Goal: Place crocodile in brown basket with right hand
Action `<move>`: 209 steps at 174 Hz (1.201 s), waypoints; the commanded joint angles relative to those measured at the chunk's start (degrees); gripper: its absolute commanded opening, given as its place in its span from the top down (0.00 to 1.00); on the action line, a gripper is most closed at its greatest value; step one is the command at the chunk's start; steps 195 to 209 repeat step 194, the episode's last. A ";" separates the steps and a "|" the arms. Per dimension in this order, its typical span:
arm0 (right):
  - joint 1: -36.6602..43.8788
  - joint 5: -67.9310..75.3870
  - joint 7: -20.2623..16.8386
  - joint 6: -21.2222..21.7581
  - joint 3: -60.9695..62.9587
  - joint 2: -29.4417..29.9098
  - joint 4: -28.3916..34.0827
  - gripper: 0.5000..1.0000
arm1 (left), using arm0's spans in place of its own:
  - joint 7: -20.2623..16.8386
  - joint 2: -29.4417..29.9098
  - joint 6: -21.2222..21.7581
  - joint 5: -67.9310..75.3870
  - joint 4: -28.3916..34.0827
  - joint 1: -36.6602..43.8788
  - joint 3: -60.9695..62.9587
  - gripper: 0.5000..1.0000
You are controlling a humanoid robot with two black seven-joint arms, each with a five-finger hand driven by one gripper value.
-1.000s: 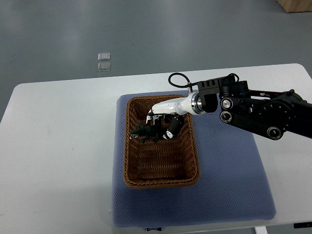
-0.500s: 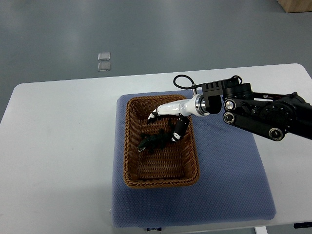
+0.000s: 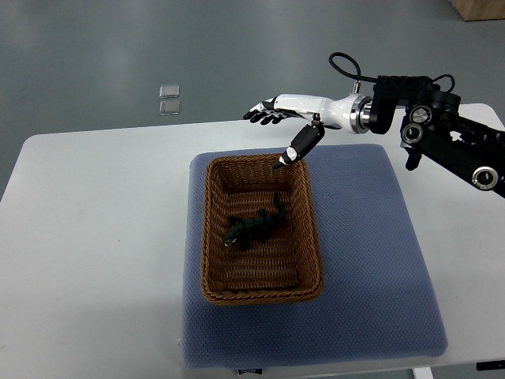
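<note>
A dark green toy crocodile lies on the floor of the brown wicker basket, about in its middle, head toward the lower left. My right hand, white with black fingertips, hangs above the basket's far rim with its fingers spread and nothing in them. Its thumb points down toward the basket's far right corner. The black right arm comes in from the right edge. No left arm shows.
The basket sits on a blue-grey mat on a white table. Two small clear squares lie on the grey floor beyond the table. A cardboard box corner shows at the top right.
The right hand let go of the crocodile, which dropped onto the basket floor. The hand then rose out of the basket and drew back up and to the right, fingers spreading.
</note>
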 commanded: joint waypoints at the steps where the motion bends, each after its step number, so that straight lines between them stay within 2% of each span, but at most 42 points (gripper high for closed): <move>1: -4.51 7.14 0.09 -0.57 9.17 1.09 -2.07 0.19 | -0.04 0.00 0.00 0.00 -0.05 0.00 0.09 0.00; 18: -7.15 12.94 0.89 -1.72 14.01 2.85 -4.45 0.19 | -0.04 0.00 -0.09 0.09 -0.05 0.00 0.09 0.00; 39: -9.70 24.45 5.89 -5.32 19.37 6.01 -9.36 0.19 | 0.05 0.00 -0.09 0.09 -0.05 0.00 0.18 0.00; 61: -10.84 37.37 9.50 -9.89 21.31 7.42 -14.81 0.19 | 0.05 0.00 -0.09 0.09 -0.05 0.00 0.18 0.00; 88: -11.55 53.27 11.96 -10.42 21.31 7.69 -21.23 0.19 | 0.05 0.00 -0.09 0.09 -0.05 0.00 0.09 0.00; 124: -11.63 66.03 12.05 -9.89 21.22 7.77 -26.24 0.15 | 0.05 0.00 -0.09 0.09 -0.49 0.00 0.27 0.00; 209: -13.30 67.08 12.14 -9.80 21.31 10.23 -26.33 0.14 | 0.05 0.00 -0.09 0.09 -0.93 0.00 0.18 0.00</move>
